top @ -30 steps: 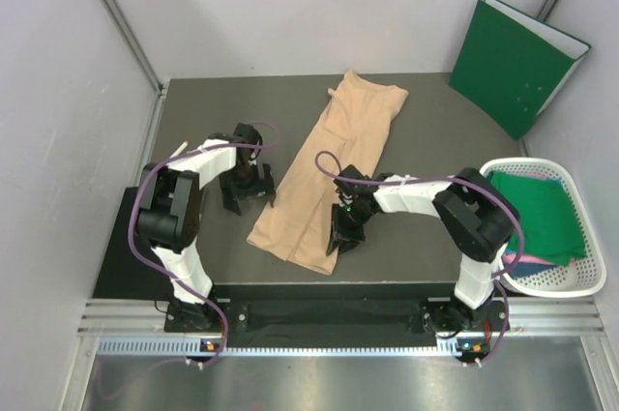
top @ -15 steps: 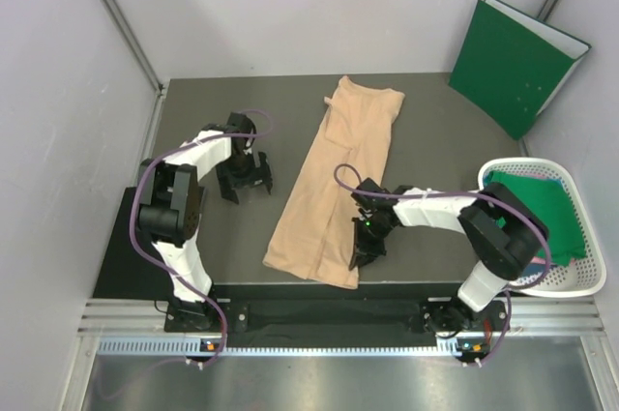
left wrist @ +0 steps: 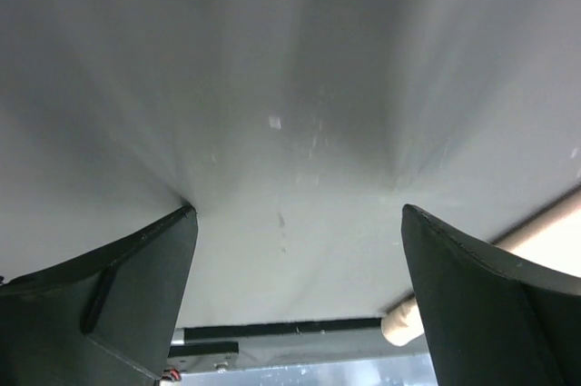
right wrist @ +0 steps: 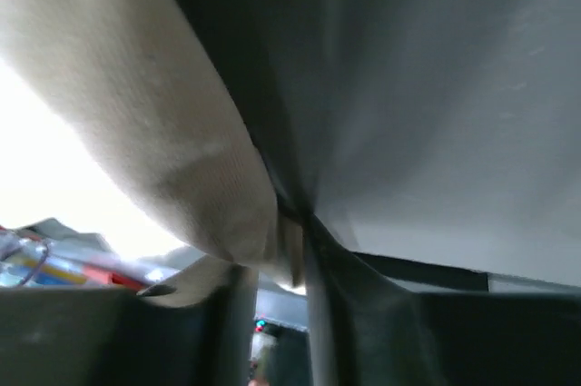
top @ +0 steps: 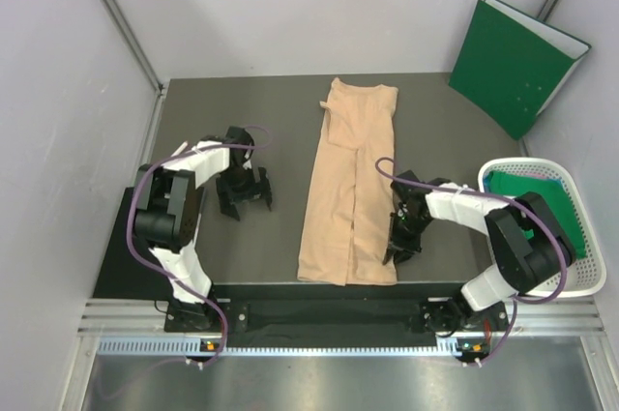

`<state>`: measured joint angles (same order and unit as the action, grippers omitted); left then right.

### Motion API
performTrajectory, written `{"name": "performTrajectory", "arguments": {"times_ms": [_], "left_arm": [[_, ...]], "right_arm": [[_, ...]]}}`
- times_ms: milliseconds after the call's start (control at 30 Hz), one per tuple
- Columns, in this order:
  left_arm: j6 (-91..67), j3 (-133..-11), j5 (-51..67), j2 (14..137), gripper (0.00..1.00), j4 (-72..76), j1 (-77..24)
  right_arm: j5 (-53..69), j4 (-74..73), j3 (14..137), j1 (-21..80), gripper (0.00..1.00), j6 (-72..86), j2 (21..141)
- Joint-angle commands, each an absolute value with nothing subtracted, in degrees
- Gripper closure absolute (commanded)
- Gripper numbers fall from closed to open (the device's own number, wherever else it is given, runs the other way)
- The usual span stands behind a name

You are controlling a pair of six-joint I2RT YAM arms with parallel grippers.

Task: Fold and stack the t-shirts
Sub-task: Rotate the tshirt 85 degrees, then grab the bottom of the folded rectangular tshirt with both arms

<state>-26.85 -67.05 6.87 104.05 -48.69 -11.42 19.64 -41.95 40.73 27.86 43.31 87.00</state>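
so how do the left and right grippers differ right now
The left gripper is open, jaws spread wide with nothing between them; the right gripper is shut, pinching the right edge of the peach trousers near their near end. The left gripper sits over bare table, apart from the peach trousers; the right gripper is right at the cloth. Both are low, close to the table.

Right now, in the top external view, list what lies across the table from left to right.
left gripper → peach trousers → right gripper, pinching the trousers' right edge → white basket
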Motion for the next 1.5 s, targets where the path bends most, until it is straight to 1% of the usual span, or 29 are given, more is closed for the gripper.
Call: {"name": "performTrajectory", "arguments": {"times_ms": [0,33,133,200,300,433,467,567,733,967,1067,1167,1200,1267,1300,1333,1367,1400,1433,1467], "left_arm": [[-27.7,-63.0,12.3,98.6,0.02,-48.2,-12.0],[-28.0,-61.1,15.2,97.7,0.02,-47.2,-12.1],[-29.2,-56.2,20.2,93.4,0.02,-44.6,-12.5],[-30.0,-54.0,21.6,90.8,0.03,-43.8,-13.4],[-30.5,-49.6,24.1,89.5,0.10,-42.9,-14.8],[-31.4,-47.1,26.3,89.7,0.25,-41.0,-17.9],[-31.6,-47.0,26.7,90.2,0.27,-40.6,-18.7],[-32.3,-47.5,27.8,92.0,0.29,-39.6,-22.8],[-32.8,-49.0,28.1,95.1,0.31,-39.1,-26.5],[-31.9,-50.8,29.8,98.5,0.32,-40.2,-29.5],[-31.5,-51.8,30.5,99.8,0.34,-41.2,-30.8],[-30.9,-52.7,30.7,101.9,0.40,-43.0,-32.1],[-30.8,-52.7,30.8,102.5,0.42,-43.2,-32.3],[-30.0,-53.1,31.5,103.5,0.51,-44.0,-32.6],[-29.5,-53.3,31.6,105.1,0.54,-44.6,-32.8],[-28.8,-53.4,32.2,105.7,0.62,-45.0,-33.3],[-28.7,-53.4,32.1,106.4,0.66,-45.3,-33.6],[-28.7,-53.4,32.1,107.1,0.71,-45.3,-33.7],[-28.6,-53.5,32.1,107.2,0.86,-45.3,-33.9],[-28.6,-54.0,31.5,107.1,0.92,-45.5,-33.9]], "right_arm": [[9.8,-44.7,44.5,26.9,0.65,39.1,85.3],[8.9,-45.5,45.8,26.9,0.51,39.1,84.7],[8.6,-47.5,46.8,26.7,0.35,39.3,81.1],[9.7,-48.2,46.1,26.4,0.35,39.5,78.6],[12.8,-47.6,42.5,25.8,0.35,40.7,76.0],[17.1,-44.9,35.4,25.9,0.36,42.9,72.3],[17.7,-44.4,34.4,25.9,0.36,43.3,71.9],[19.2,-42.8,31.6,26.1,0.37,44.6,70.1],[20.7,-40.1,29.3,26.6,0.37,46.3,68.8],[21.4,-35.9,29.4,29.4,0.38,48.7,71.7],[21.7,-34.1,30.1,30.7,0.39,49.2,73.5],[22.1,-33.0,31.0,31.6,0.43,49.2,75.4],[22.1,-32.1,31.5,32.0,0.47,49.2,75.8],[22.5,-30.9,31.5,32.2,0.51,49.2,77.2],[22.8,-30.4,31.4,32.3,0.55,49.2,78.0],[22.9,-30.1,31.5,32.3,0.57,49.1,78.2],[23.0,-29.7,31.4,32.4,0.61,49.1,78.5],[23.2,-29.0,31.3,32.5,0.72,49.2,78.7],[23.3,-28.9,31.4,32.6,0.79,49.1,78.6],[23.3,-28.7,31.4,32.8,0.85,49.1,78.5]]}}
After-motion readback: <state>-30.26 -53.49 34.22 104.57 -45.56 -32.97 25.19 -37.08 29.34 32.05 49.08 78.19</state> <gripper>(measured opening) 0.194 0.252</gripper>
